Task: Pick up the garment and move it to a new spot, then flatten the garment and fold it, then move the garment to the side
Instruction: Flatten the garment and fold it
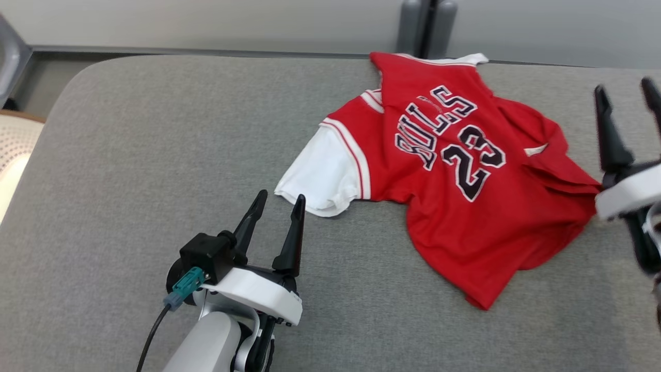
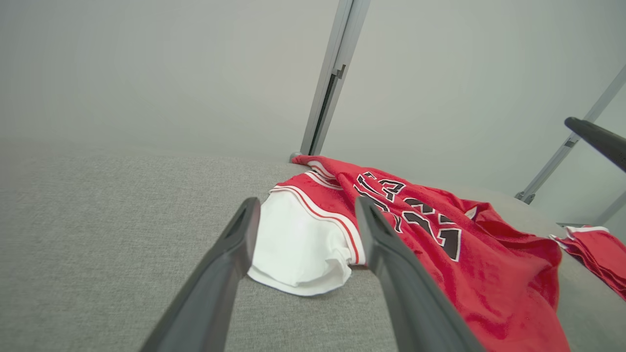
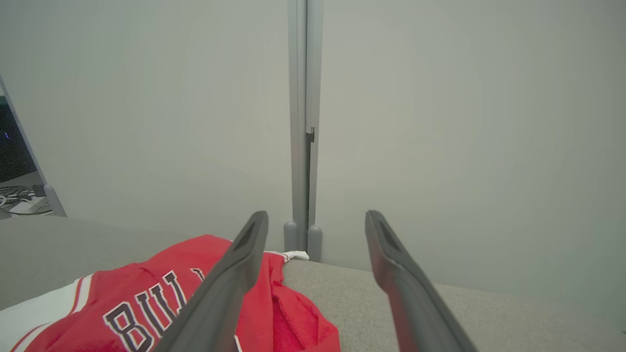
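Observation:
A red jersey [image 1: 454,170] with white sleeves and "BULLS 23" lettering lies crumpled on the grey padded table [image 1: 155,155], toward the far right. Its white sleeve [image 1: 323,173] points toward my left gripper [image 1: 281,199], which stands open just short of that sleeve with nothing between its fingers. The left wrist view shows the sleeve [image 2: 298,244] framed between that gripper's [image 2: 305,208] fingers. My right gripper [image 1: 625,90] is open at the right edge, raised beside the jersey's right side. In the right wrist view the jersey [image 3: 146,303] lies below and left of that gripper [image 3: 317,220].
A grey wall with a vertical post [image 1: 426,26] runs behind the table's far edge. A pale perforated chair seat [image 1: 15,150] stands off the left edge. The table's left half and near side are bare fabric.

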